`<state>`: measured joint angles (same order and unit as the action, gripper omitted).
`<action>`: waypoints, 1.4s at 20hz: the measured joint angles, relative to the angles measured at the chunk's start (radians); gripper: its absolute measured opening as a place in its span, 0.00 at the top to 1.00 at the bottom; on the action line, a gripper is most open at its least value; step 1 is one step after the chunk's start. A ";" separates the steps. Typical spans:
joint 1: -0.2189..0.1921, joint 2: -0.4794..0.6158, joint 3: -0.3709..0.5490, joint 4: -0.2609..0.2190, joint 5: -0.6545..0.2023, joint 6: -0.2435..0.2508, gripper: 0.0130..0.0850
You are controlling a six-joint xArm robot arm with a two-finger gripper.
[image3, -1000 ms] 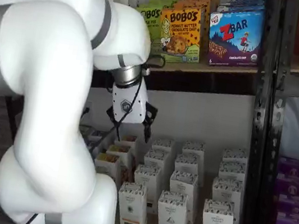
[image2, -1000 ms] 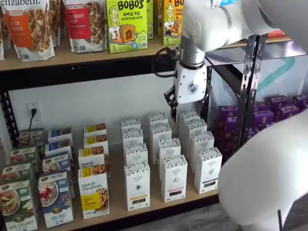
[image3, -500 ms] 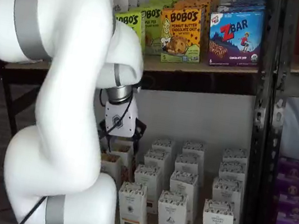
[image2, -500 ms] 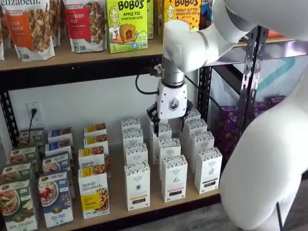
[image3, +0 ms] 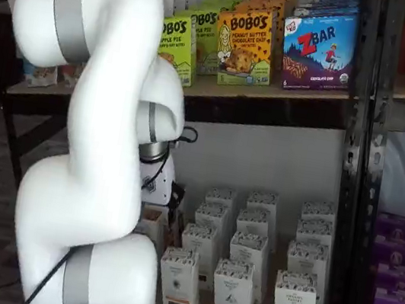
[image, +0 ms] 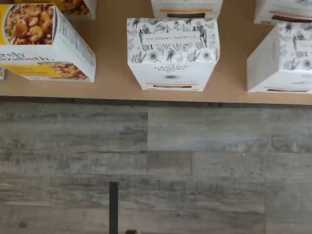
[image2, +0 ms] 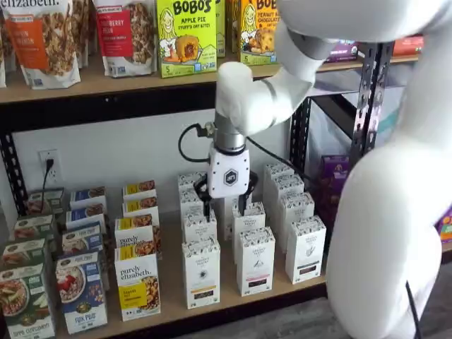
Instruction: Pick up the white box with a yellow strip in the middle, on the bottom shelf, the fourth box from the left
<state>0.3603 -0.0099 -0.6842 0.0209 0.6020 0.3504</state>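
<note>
White card makes up the tall narrow white box (image2: pixel 201 272), which is seen at the front edge of the tan wooden bottom shelf, just beside the granola box (image2: pixel 138 282) on the side away from the wall socket (image2: pixel 49 167). A dark speckled band is carried at its top, a small round emblem at mid-front, and a yellow-and-black strip low on the front. More white cartons are lined up behind it, and further rows of like cartons (image2: pixel 255 260) are ranged beyond it, farther from the granola box.

The jaws are held open above that row, behind the granola box and higher than it. Two black fingers (image2: pixel 241 203) are hung from the white body, with a plain gap between them, and nothing is gripped. The white box is not touched by them. In a shelf view the white box (image3: pixel 180 283) is shown at the near end of its row, while the jaws are largely hidden by the arm (image3: pixel 103 144).

In the wrist view the white box (image: pixel 171 53) is seen from above with its orange-yellow strip toward the shelf (image: pixel 234 78) edge, the granola box (image: pixel 46 41) being close beside it and grey plank floor (image: pixel 195 165) lying past the edge.
</note>
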 joint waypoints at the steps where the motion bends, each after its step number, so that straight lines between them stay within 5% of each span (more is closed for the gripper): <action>1: 0.004 0.038 -0.018 0.002 -0.017 0.002 0.00; 12: -0.011 0.374 -0.204 0.054 -0.156 -0.062 0.00; 18: -0.035 0.505 -0.315 -0.028 -0.163 -0.013 0.00; 28: -0.086 0.635 -0.454 0.024 -0.124 -0.108 0.00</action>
<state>0.2746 0.6254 -1.1379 0.0447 0.4781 0.2422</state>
